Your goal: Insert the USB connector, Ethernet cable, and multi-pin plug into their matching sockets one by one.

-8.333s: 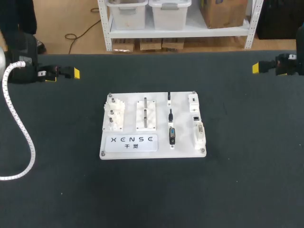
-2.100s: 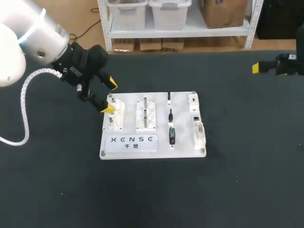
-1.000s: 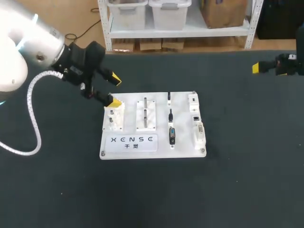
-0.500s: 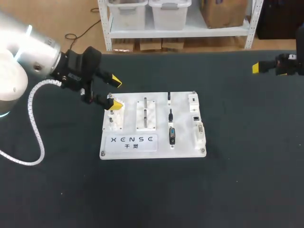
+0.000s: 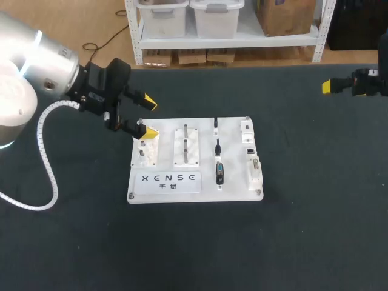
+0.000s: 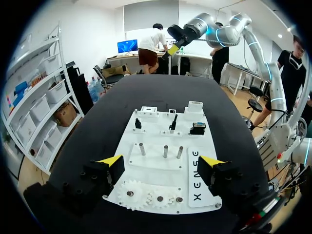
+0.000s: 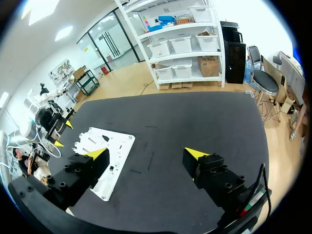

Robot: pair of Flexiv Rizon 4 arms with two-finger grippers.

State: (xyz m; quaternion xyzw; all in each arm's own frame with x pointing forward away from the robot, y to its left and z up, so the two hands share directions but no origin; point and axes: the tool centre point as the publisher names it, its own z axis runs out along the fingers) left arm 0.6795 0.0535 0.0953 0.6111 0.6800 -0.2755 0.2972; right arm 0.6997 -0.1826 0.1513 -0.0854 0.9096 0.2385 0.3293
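Fingers [image 6: 113, 161] of left gripper [image 6: 161, 163] wide above gear corner of board [image 6: 156, 137], multi-pin plug [image 6: 197, 128] well ahead

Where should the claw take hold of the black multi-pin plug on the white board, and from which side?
Grip the multi-pin plug across its two long sides, coming from above: it stands upright on the board, and both sides look free.

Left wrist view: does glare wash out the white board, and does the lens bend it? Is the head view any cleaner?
Left wrist view: no glare on the board, the connectors stand out dark, but the fisheye bows the board's edges. Head view: even light, edges straight, connectors small.
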